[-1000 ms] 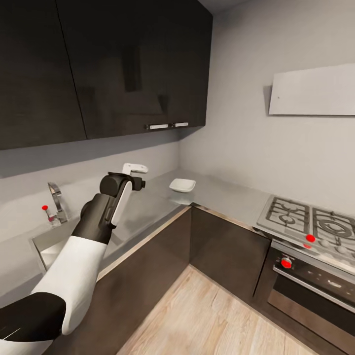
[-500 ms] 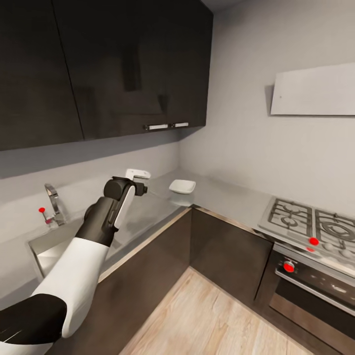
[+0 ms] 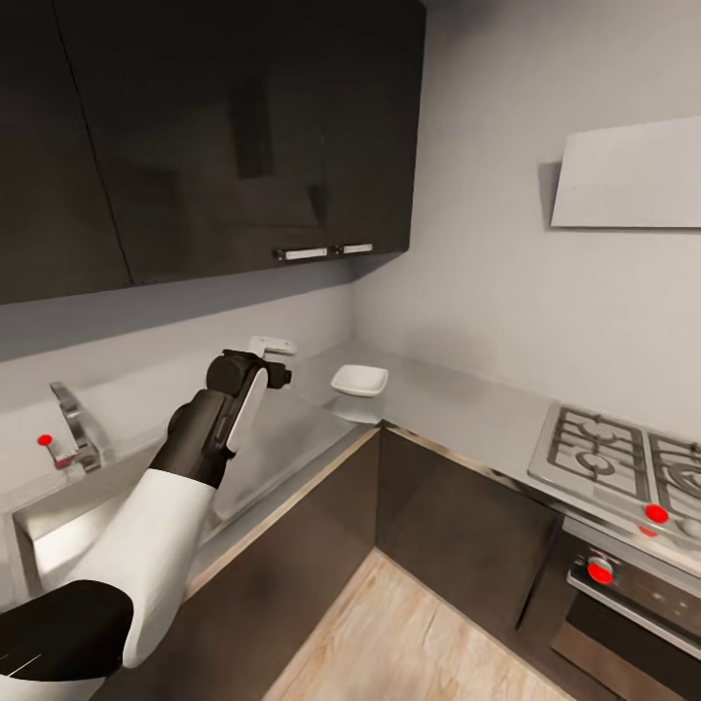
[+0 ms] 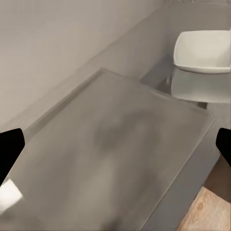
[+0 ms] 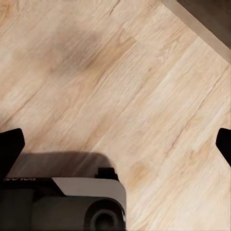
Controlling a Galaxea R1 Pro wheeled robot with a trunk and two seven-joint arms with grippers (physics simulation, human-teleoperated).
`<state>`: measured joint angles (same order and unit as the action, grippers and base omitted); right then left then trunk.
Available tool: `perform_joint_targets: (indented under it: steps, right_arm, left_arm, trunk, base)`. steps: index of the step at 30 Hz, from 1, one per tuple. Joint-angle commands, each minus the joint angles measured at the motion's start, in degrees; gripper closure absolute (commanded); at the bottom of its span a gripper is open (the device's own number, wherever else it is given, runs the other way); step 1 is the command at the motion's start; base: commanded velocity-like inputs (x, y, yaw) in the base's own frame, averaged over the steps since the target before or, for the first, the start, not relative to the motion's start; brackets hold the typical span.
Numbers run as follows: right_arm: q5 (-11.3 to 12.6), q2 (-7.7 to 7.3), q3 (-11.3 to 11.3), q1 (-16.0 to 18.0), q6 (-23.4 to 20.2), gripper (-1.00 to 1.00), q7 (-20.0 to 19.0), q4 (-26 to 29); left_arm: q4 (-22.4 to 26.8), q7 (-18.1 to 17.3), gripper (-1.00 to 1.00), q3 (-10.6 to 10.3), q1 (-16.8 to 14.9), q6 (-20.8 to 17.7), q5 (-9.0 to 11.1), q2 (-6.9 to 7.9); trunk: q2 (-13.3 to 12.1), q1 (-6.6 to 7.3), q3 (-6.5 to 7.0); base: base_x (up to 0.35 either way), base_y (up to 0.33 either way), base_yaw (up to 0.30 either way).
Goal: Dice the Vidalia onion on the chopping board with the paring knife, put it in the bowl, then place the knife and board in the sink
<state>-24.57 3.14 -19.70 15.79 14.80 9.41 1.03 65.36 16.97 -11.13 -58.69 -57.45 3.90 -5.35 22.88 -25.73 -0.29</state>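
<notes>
The white bowl (image 3: 359, 380) (image 4: 204, 50) sits on the grey countertop (image 3: 438, 389) near the corner. At the left is the sink (image 3: 58, 531) with its chrome tap (image 3: 73, 433) and red knob (image 3: 44, 440). My left gripper (image 3: 276, 358) (image 4: 115, 149) hovers open and empty above a flat grey slab of the countertop (image 4: 120, 154), short of the bowl. My right gripper (image 5: 115, 144) hangs open and empty above the wooden floor (image 5: 144, 72). The onion, paring knife and chopping board are out of view.
A gas hob (image 3: 623, 458) and an oven front with red knobs (image 3: 599, 572) stand at the right. Dark wall cabinets (image 3: 224, 136) hang over the counter. Dark base cabinets (image 3: 448, 506) line the corner above the wooden floor (image 3: 409, 633). My own base (image 5: 62, 202) shows in the right wrist view.
The whole picture has shifted: the camera has come closer to the counter corner, with the sink sliding left and the hob right. My left arm holds nearly the same pose.
</notes>
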Motion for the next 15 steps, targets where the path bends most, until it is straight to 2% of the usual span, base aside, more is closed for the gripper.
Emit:
perform_joint_targets:
  steps: [1,8,10,15]
  right_arm:
    - [-0.59,0.05,-0.44,-0.23,0.11,-1.00,0.22,-0.06]
    - [-0.57,0.25,-0.43,-1.54,0.03,-1.00,0.21,-0.07]
    - [-0.57,0.24,-0.42,-1.63,-0.14,-1.00,0.19,-0.06]
    - [-0.57,0.28,-0.42,-1.74,-0.80,-1.00,0.10,-0.06]
  left_arm:
    - [-0.02,0.43,-1.00,-0.14,-0.02,-0.16,0.41,0.00]
    - [-1.17,0.43,-1.00,-2.77,-0.02,-0.12,0.41,-0.01]
    - [-1.21,0.43,-1.00,-2.92,-0.02,-0.12,0.41,-0.01]
    - [-1.25,0.43,-1.00,-3.09,-0.03,0.03,0.41,-0.01]
  trunk:
    - [0.04,-0.06,-0.03]
    - [0.04,-0.06,-0.03]
    - [0.04,-0.06,-0.03]
    - [0.04,-0.06,-0.03]
  base:
    - [0.328,-0.084,0.000]
    - [0.284,-0.165,0.000]
    - [0.222,-0.181,0.000]
    - [0.071,-0.058,-0.046]
